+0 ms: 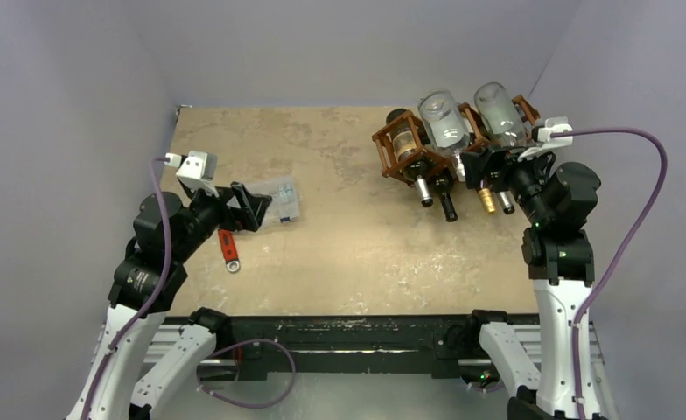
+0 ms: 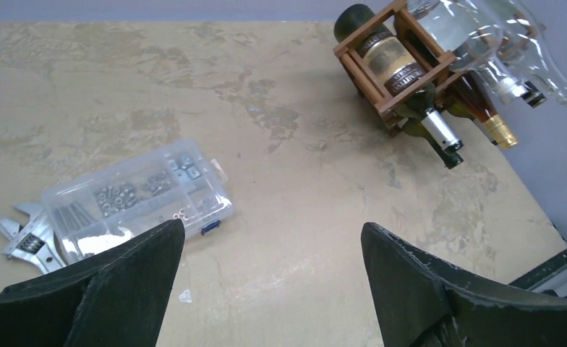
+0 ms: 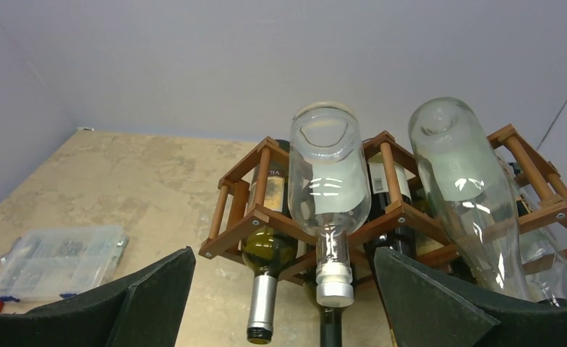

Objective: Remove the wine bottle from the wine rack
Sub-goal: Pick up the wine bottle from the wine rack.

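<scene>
The reddish-brown wine rack (image 1: 401, 157) stands at the table's back right; it also shows in the right wrist view (image 3: 244, 217) and the left wrist view (image 2: 353, 69). It holds several bottles lying necks toward me. Two clear bottles (image 3: 330, 181) (image 3: 461, 188) rest on top. A green bottle with a silver neck (image 3: 264, 289) lies in the left cell. My right gripper (image 1: 497, 179) is open just in front of the bottle necks, holding nothing; the clear bottle's cap (image 3: 335, 289) lies ahead of its fingertips. My left gripper (image 1: 252, 206) is open and empty at the left, far from the rack.
A clear plastic compartment box (image 1: 280, 199) of small hardware lies near the left gripper, also in the left wrist view (image 2: 136, 195). A red-handled tool (image 1: 228, 247) lies beside it, and a metal wrench (image 2: 27, 242). Purple-grey walls enclose the table.
</scene>
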